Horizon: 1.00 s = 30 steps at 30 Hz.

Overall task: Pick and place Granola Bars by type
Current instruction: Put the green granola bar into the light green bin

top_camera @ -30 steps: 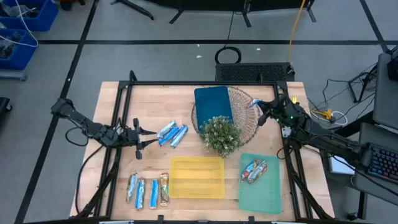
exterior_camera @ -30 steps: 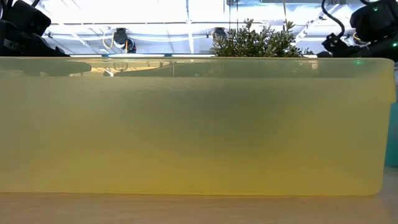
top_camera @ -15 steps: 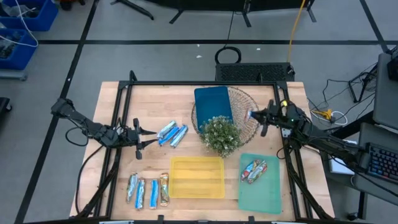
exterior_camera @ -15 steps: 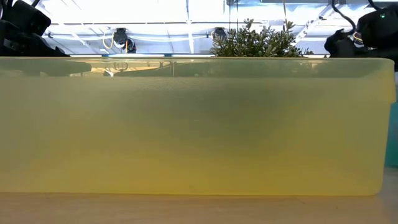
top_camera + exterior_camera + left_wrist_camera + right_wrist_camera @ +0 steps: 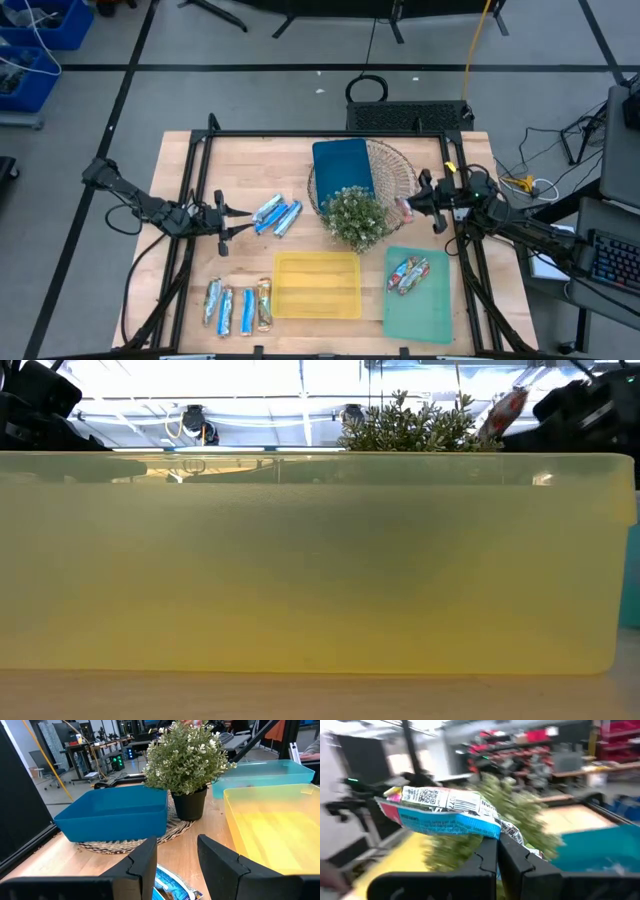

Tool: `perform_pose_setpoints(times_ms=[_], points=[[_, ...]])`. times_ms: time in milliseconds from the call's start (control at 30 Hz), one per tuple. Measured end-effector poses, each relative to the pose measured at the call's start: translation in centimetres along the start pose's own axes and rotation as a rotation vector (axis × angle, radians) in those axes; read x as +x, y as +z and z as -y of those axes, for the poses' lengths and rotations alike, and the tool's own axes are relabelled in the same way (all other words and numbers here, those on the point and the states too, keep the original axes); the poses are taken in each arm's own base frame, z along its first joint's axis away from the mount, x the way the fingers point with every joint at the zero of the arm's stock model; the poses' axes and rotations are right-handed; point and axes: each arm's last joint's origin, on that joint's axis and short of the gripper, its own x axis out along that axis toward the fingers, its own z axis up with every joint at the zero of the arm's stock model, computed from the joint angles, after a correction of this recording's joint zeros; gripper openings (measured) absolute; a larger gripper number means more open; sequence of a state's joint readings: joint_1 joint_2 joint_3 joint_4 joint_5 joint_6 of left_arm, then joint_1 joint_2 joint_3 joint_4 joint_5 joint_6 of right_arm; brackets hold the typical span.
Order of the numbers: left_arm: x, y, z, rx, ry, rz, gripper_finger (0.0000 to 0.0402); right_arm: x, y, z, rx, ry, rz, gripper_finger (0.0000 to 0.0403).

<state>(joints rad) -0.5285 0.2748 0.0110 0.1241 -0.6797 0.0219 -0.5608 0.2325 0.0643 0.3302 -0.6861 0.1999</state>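
- Up close, the bar (image 5: 445, 812) in the right tool (image 5: 496, 851) has a shiny crinkled wrapper, blue along one side, white with a printed code square, and red at one end.
- Right tool: its fingers are pressed tight together on one end of that bar, which sticks out sideways from the tips; from above the tool (image 5: 408, 207) hangs over the rim of the wicker basket (image 5: 396, 165), just beside the potted plant (image 5: 354, 217).
- Just below that tool on the worktop (image 5: 180, 250) lies the green tray (image 5: 425, 310), holding two red-and-silver bars (image 5: 409, 274) side by side.
- Behind the plant, inside the basket, sits a blue bin (image 5: 342, 166); what is in it cannot be told.
- Left tool (image 5: 236, 220): its fingers (image 5: 145, 865) stand partly apart and grip nothing, with three blue-silver bars (image 5: 277, 213) lying on the worktop just ahead of the tips.
- Nearer the front edge than the left tool, four more bars (image 5: 238, 306) lie in a row: three blue-silver, one gold-brown.
- Between that row and the green tray sits the yellow tray (image 5: 316, 284), with nothing visible inside it.
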Motion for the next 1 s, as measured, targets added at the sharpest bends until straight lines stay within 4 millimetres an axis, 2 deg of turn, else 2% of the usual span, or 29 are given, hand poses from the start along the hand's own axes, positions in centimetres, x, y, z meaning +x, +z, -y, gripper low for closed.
perform_pose_setpoints(times_ms=[567, 1000], points=[[0.0, 0.0, 0.0, 0.000, 0.000, 0.001, 0.0145, 0.4, 0.7, -1.7, 0.118, 0.287, 0.011, 0.0000], [0.0, 0.0, 0.0, 0.000, 0.000, 0.001, 0.0145, 1.8, -0.1, -5.0, 0.110, 0.349, 0.021, 0.0000]])
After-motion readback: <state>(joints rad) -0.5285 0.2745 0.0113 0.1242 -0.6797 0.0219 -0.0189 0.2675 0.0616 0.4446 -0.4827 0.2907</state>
